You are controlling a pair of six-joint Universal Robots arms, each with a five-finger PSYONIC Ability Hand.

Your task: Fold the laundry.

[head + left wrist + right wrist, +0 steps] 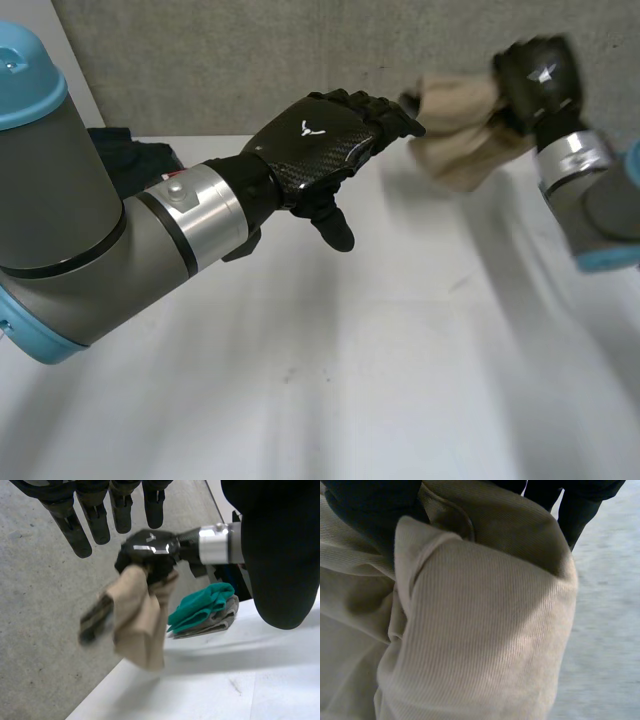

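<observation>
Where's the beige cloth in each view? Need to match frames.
Head view: beige cloth held in the right hand, just beyond the fingers of the left hand.
Left wrist view: cloth hangs from the right hand, in front of the green and grey cloth pile.
Right wrist view: cloth bunched under the right hand.
Shared landmark: the right hand gripping it.
</observation>
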